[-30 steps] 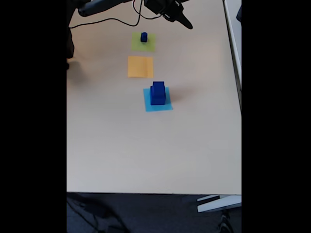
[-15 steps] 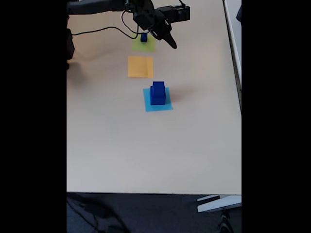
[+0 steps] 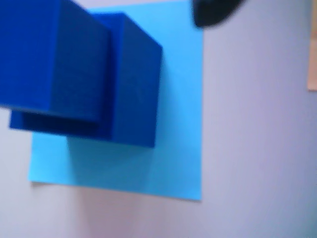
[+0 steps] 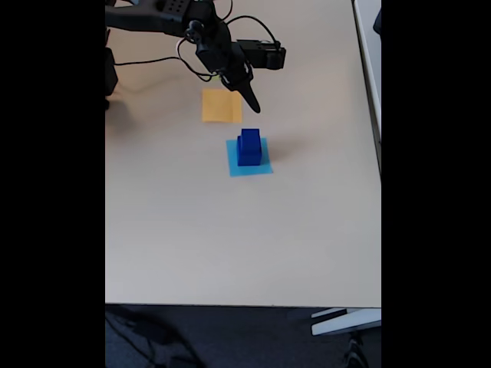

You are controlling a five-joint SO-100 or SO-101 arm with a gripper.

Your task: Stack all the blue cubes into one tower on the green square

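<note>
While I cannot tell from either view how far the gripper (image 4: 252, 103) is open or whether it carries anything, I see it hanging beside the orange square (image 4: 219, 106), near the two stacked blue cubes (image 4: 248, 147) on the light blue square (image 3: 178, 148).

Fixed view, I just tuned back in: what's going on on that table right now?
The arm's end effector hangs over the table beside the orange square, pointing toward the light blue square. Two blue cubes sit stacked on that light blue square, the smaller on the larger; the wrist view shows them close up. The end effector looks empty, though whether it is open or shut is unclear. The arm covers the spot beyond the orange square.
</note>
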